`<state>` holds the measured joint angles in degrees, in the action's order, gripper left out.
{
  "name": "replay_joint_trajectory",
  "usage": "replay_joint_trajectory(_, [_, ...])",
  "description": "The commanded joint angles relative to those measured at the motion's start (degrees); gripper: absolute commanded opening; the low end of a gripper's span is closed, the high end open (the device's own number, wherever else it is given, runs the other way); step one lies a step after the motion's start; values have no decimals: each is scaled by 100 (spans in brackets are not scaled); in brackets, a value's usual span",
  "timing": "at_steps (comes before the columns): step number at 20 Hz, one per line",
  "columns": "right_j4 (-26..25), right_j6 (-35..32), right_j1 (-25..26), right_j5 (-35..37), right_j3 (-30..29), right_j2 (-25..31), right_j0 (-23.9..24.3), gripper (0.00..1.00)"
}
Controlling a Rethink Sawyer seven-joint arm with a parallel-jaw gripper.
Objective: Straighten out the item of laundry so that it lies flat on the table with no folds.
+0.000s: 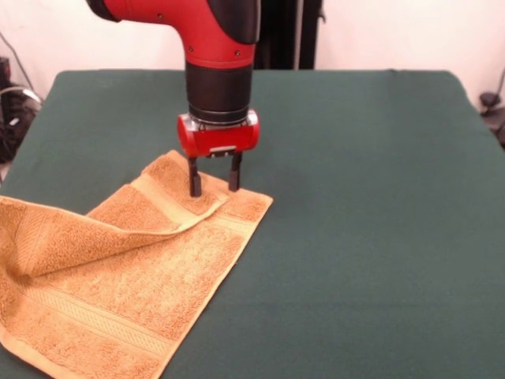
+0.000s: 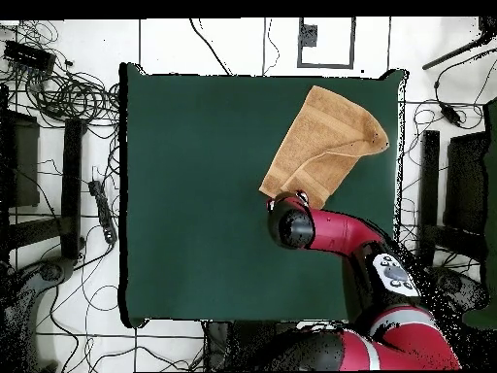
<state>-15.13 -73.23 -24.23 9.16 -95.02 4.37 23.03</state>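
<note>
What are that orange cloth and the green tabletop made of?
The orange cloth looks like terry towelling: a fuzzy looped pile with flatter, paler woven bands. The green tabletop seems covered in smooth matte fabric, though the weave cannot be told.

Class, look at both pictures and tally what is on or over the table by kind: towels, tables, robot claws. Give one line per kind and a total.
Towels: 1, the golden-orange terry towel, partly folded over itself
Tables: 1, the green-covered table
Robot claws: 1, the claw, fingers apart at the towel's corner
Total: 3
</note>
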Motion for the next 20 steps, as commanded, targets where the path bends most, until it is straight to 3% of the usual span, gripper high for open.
replay_joint_trajectory(1, [-186, -942, 1251, -751, 85, 424, 227, 100])
replay_joint_trajectory(20, [227, -1433, 1256, -841, 30, 243, 81, 100])
